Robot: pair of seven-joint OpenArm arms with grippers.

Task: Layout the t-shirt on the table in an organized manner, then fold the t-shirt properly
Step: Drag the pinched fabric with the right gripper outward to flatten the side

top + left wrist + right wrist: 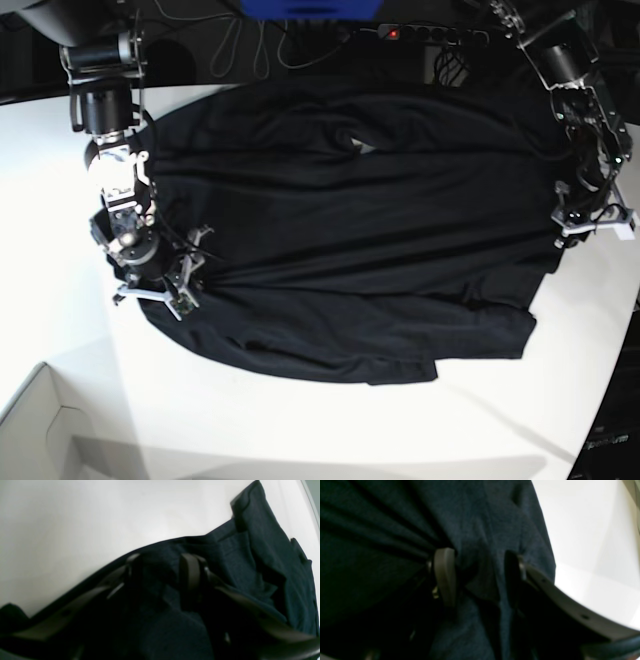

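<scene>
The black t-shirt (350,230) lies spread across the white table (300,430), creased, with its lower hem uneven. My right gripper (192,268) sits at the shirt's left edge in the base view. In its wrist view the gripper (477,577) is part open around a bunch of the t-shirt (382,517), and pleats run out from one finger (445,575). My left gripper (562,222) is at the shirt's right edge. Its wrist view shows the gripper (161,567) part open over the t-shirt (270,555), with bare table (75,517) beyond.
A white box corner (40,430) juts in at the bottom left. Cables and a power strip (400,32) run behind the table's far edge. The table's curved edge (615,380) passes close to the left arm's side.
</scene>
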